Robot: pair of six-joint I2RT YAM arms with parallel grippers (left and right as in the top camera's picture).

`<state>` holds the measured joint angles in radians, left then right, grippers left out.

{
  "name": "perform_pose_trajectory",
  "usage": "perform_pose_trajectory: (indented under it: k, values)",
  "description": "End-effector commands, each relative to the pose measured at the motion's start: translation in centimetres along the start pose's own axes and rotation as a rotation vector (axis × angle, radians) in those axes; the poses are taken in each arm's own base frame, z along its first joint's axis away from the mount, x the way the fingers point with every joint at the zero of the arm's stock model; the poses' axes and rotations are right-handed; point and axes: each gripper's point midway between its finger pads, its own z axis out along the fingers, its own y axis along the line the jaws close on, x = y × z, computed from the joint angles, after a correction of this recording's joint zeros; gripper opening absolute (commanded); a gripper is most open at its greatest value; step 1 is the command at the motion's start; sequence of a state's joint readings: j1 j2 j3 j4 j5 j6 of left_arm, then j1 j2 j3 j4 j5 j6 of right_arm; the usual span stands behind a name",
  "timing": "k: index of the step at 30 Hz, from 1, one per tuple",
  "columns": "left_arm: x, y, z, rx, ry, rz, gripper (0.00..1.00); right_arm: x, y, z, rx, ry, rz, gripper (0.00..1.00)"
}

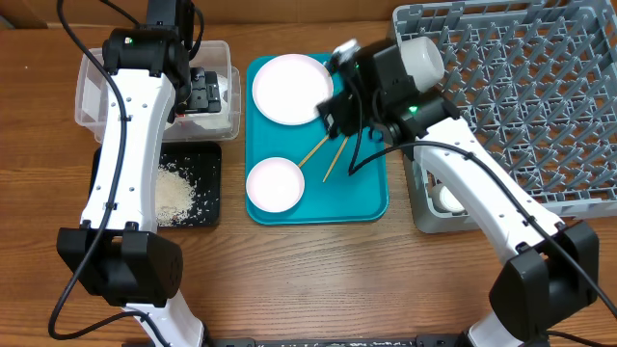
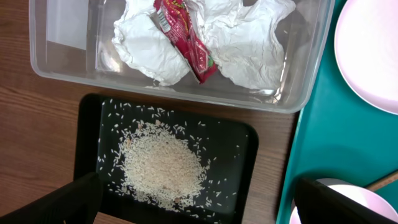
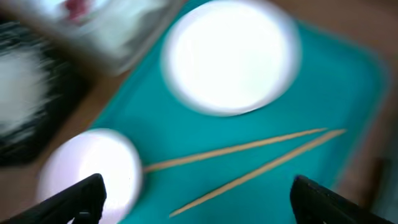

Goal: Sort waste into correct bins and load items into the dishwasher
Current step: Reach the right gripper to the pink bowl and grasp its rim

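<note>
Wooden chopsticks (image 3: 236, 148) | right hand (image 3: 199, 196) wide open above, empty

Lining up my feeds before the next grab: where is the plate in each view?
Overhead: plate at the top of the teal tray.
Left wrist: plate cut off at the upper right edge.
Right wrist: plate at top centre, blurred.
Shared landmark: the teal tray under it in all three.

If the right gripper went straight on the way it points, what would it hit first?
Probably the chopsticks on the teal tray, centred ahead of the right gripper; blur leaves depth unclear.
</note>
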<state>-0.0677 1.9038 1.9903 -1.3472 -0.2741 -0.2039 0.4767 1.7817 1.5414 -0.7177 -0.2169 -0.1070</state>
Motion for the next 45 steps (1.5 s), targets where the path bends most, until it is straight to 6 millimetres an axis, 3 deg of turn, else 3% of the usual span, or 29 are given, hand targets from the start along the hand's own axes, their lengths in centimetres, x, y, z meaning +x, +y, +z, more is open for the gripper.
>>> perform_pose_trajectory:
  k: [1, 4, 9, 15, 21, 25, 35, 45]
  values:
    - [-0.6, 0.7, -1.5, -0.006, -0.045, -0.022, 1.0, 0.9, 6.7, -0.9, -0.374, 0.041, 0.043, 1.0]
    - [-0.6, 0.7, -1.5, -0.006, -0.045, -0.022, 1.0, 2.6, 8.2, -0.9, -0.43, 0.108, 0.089, 1.0]
    - [-0.6, 0.7, -1.5, -0.006, -0.045, -0.022, 1.0, 5.0, 8.6, 0.3, -0.407, 0.194, 0.202, 0.76]
    - [-0.6, 0.7, -1.5, -0.006, -0.045, -0.022, 1.0, 8.0, 2.5, 2.7, 0.023, 0.24, 0.625, 0.63]
    - [-0.6, 0.7, -1.5, -0.006, -0.045, -0.022, 1.0, 7.8, 2.4, 3.7, 0.067, 0.215, 0.797, 0.62]
    - [-0.6, 0.7, -1.5, -0.006, -0.045, -0.022, 1.0, 8.3, 3.6, 5.2, 0.073, 0.231, 0.82, 0.59]
    - [-0.6, 0.7, -1.5, -0.006, -0.045, -0.022, 1.0, 12.3, 4.9, 9.2, 0.136, 0.352, 0.814, 0.47]
    - [-0.6, 0.7, -1.5, -0.006, -0.045, -0.022, 1.0, 12.8, 4.9, 9.7, 0.137, 0.368, 0.822, 0.16]
